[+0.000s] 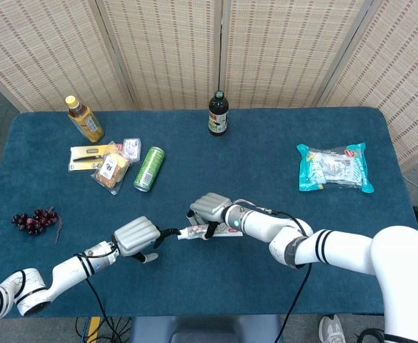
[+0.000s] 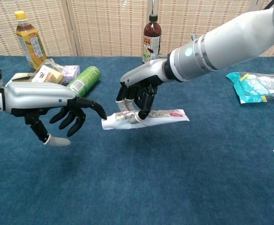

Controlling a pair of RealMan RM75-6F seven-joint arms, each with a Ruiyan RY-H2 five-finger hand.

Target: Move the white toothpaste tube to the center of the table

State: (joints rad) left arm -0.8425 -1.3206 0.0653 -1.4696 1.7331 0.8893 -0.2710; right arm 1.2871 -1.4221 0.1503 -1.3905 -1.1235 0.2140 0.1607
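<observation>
The right hand point(image 2: 137, 93) reaches in from the right with its back turned up and its fingers curled down around the white toothpaste tube point(image 2: 146, 117), pinching it near the cap end; in the chest view the tube looks lifted clear of the blue bench point(image 2: 174, 178), lying nearly level with its cap pointing left and its flat tail to the right; in the head view the same hand point(image 1: 210, 209) and tube point(image 1: 198, 231) sit over the front middle of the bench, slightly left of centre. The right forearm runs back to the right, white with dark bands.

The left hand point(image 2: 57, 105) comes in from the left, palm down, holding nothing; its fingers are spread and bent, the thumb hanging low, and one dark fingertip stretches toward the tube's cap, very near it; whether it touches cannot be told. In the head view this hand point(image 1: 137, 236) lies just left of the tube.

Toward the back left lie a green can point(image 1: 149, 168) on its side, some wrapped snack packets point(image 1: 108, 163) and a yellow-capped bottle point(image 1: 84, 119); a dark bottle point(image 1: 218, 113) stands at the back centre; a teal packet point(image 1: 334, 168) lies at the right; grapes point(image 1: 34, 220) lie at the left edge.
</observation>
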